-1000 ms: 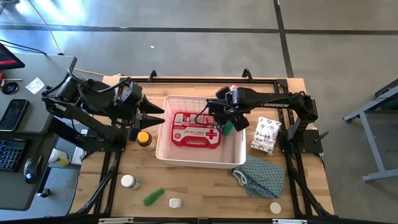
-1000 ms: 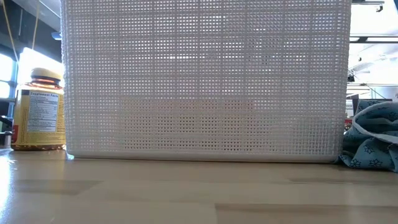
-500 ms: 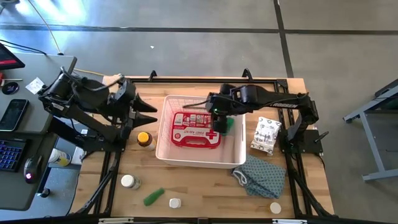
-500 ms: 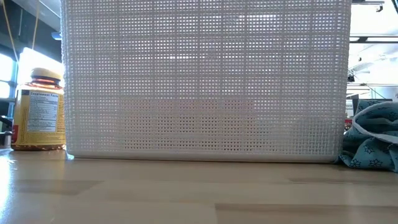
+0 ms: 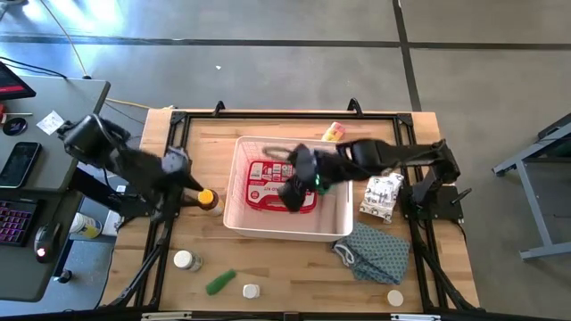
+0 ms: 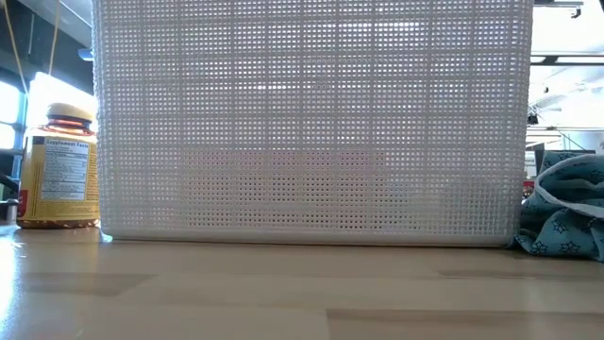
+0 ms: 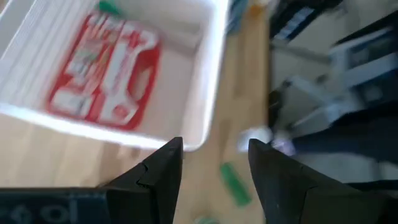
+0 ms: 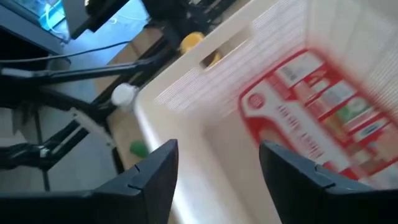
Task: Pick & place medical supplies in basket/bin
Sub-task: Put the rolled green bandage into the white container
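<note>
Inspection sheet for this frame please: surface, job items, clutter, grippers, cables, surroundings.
Surface: wooden table in a black frame.
Job's things: white basket mid-table holds a red case and a green roll. Outside it: amber bottle at its left side; near the front edge, white-capped bottle, another green roll, and two white caps.
Clutter: blue cloth and patterned white pack right of the basket.
Grippers: right gripper open and empty over the basket; left gripper open and empty, left of the basket.
Cables: one loose cable on the floor, far left.
Surroundings: desk with keyboard and phone at left.
</note>
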